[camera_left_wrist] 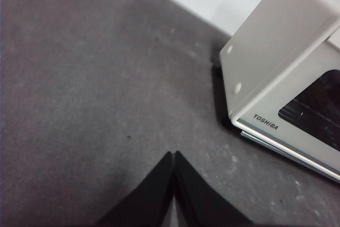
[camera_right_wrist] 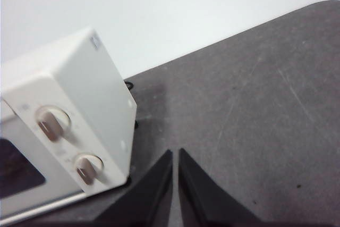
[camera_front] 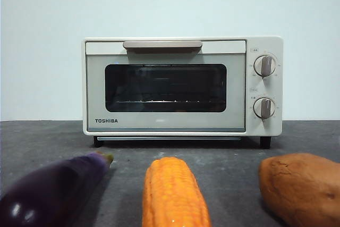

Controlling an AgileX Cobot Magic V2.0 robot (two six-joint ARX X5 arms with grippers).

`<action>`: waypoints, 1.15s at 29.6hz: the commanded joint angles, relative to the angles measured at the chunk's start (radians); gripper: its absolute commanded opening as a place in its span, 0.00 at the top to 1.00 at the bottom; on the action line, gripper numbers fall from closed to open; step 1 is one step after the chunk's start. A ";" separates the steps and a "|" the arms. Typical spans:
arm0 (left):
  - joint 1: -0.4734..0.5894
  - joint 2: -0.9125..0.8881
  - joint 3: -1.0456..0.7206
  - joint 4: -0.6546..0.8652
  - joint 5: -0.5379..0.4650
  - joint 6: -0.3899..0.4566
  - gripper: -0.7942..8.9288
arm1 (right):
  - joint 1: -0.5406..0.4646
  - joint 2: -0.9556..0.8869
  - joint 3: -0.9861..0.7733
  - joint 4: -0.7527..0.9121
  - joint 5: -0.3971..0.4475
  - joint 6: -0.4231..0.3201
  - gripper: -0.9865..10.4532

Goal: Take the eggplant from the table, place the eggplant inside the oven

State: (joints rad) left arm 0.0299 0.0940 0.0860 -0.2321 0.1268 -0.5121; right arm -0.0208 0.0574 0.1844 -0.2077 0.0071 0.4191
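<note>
Front view: The oven (camera_front: 182,87) stands at the back of the desk (camera_front: 42,136), door closed, its beige handle (camera_front: 162,44) across the top edge and two knobs (camera_front: 264,86) on the right panel. A wire rack shows faintly behind the dark glass. Three items lie in a row at the near edge: the eggplant (camera_front: 50,192) on the left with its stem tip pointing toward the oven, the corn cob (camera_front: 172,194) in the middle, and the sweet potato (camera_front: 300,187) on the right. The three lie apart from one another. Neither arm appears in this view.

Left wrist view: The left gripper (camera_left_wrist: 174,155) hangs over bare desk beside the oven's left front corner. Its fingers are clenched tip to tip and grasp nothing. The eggplant is not in this view.

Right wrist view: The right gripper (camera_right_wrist: 175,152) hangs over bare desk beside the oven's knob side. Its fingers are likewise clenched together and empty.

Step in hand: judged from this layout, the task has not started; the eggplant lies untouched and the door is shut. The next move calls for the door to be pulled down by its handle and for one gripper, probably the left, to release its fingers and descend over the eggplant's middle. The glossy, rounded skin may slip under an off-centre grip.
</note>
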 commanded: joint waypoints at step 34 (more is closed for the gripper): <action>-0.064 0.840 0.706 -0.246 0.278 0.292 0.91 | -0.002 0.779 0.689 -0.494 -0.320 -0.261 0.56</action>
State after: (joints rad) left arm -0.0334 0.9249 0.7742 -0.4843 0.3992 -0.2413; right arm -0.0208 0.8310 0.8566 -0.7090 -0.3126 0.1616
